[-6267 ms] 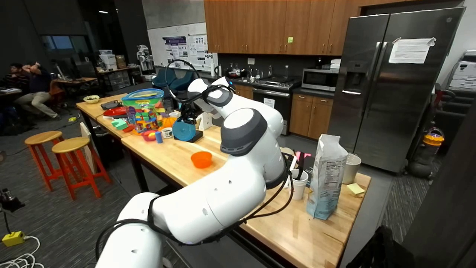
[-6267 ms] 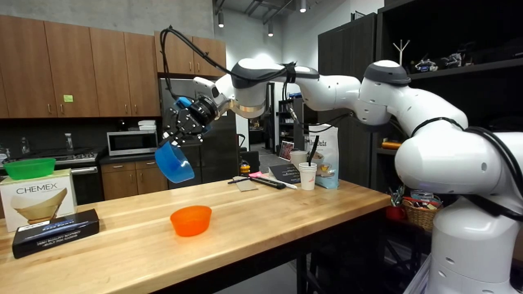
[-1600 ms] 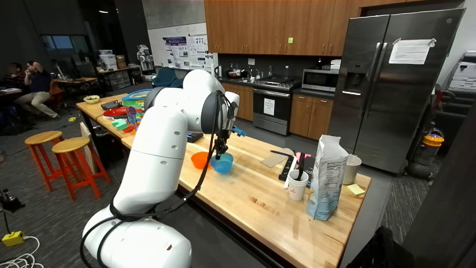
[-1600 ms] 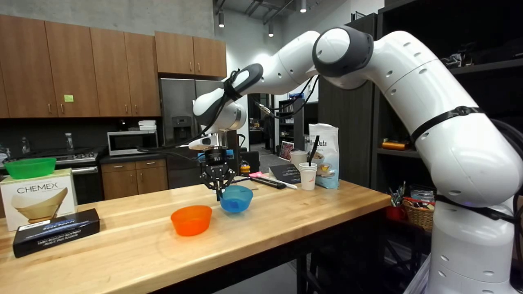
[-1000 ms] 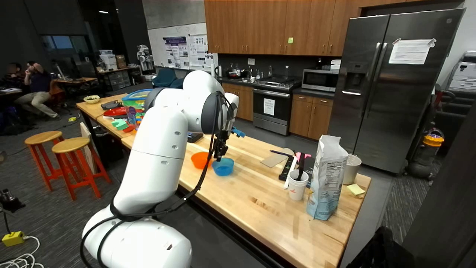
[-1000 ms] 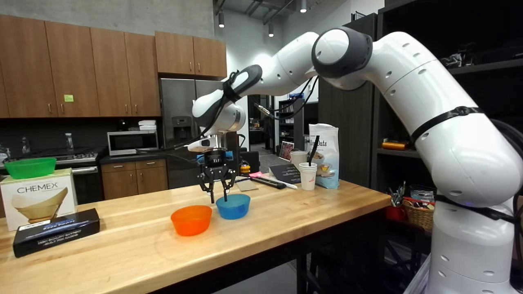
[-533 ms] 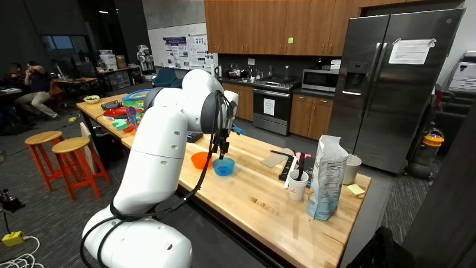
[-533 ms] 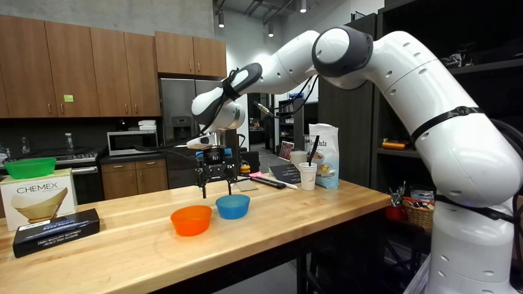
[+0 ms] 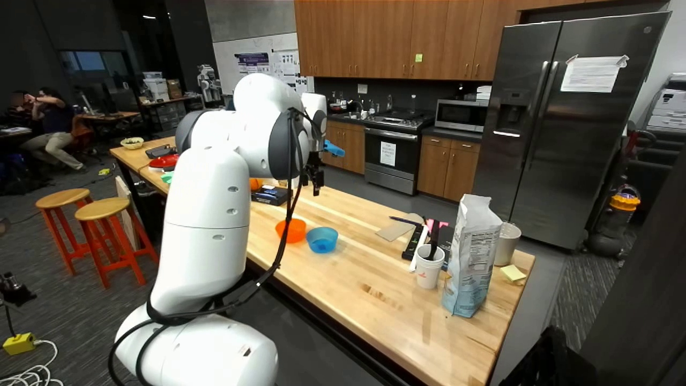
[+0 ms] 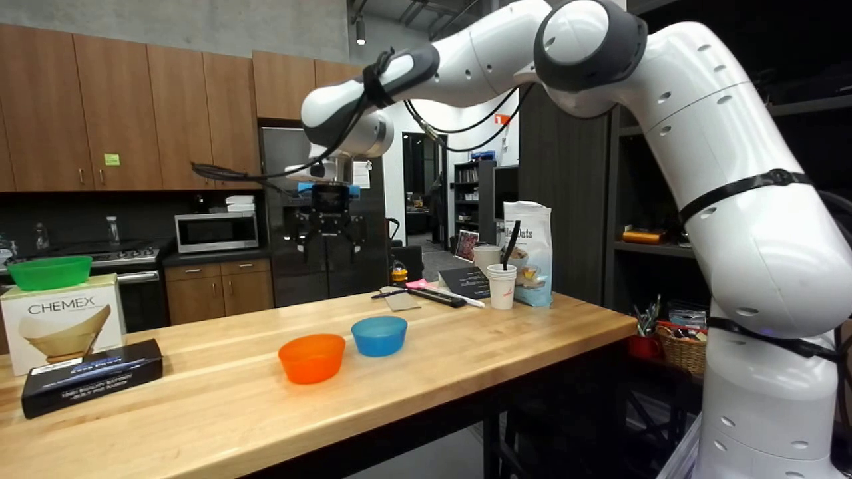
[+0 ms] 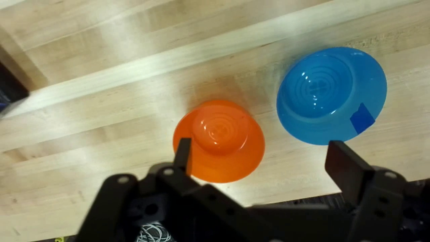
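Wrist view: black gripper (image 11: 260, 144) hung spread wide above pale, streak-grained wooden tabletop (image 11: 100, 111), where round, glossy, ring-bottomed orange bowl (image 11: 220, 141) sat just apart from flared, translucent blue bowl (image 11: 331, 95).

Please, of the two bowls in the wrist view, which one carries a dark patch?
The blue bowl: it bears a dark blue patch near its rim, while the orange bowl shows none.

The blue bowl (image 11: 331, 95) and the orange bowl (image 11: 220, 148) look to me smooth, glossy plastic; the table (image 10: 452, 342), lightly shiny wood.
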Action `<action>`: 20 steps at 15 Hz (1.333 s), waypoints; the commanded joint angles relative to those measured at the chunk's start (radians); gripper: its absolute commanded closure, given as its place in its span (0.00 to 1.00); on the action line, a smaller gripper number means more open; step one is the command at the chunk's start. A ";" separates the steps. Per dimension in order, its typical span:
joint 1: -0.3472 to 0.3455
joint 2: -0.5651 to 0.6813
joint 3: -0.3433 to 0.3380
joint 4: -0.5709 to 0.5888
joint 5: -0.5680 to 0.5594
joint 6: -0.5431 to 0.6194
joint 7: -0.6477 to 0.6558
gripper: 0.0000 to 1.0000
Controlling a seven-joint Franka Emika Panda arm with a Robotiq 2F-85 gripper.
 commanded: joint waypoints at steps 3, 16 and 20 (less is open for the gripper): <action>0.048 -0.127 0.001 -0.054 -0.010 0.042 0.044 0.00; 0.124 -0.314 0.060 -0.184 0.058 0.145 0.097 0.11; 0.137 -0.401 0.069 -0.278 0.122 0.177 0.139 0.47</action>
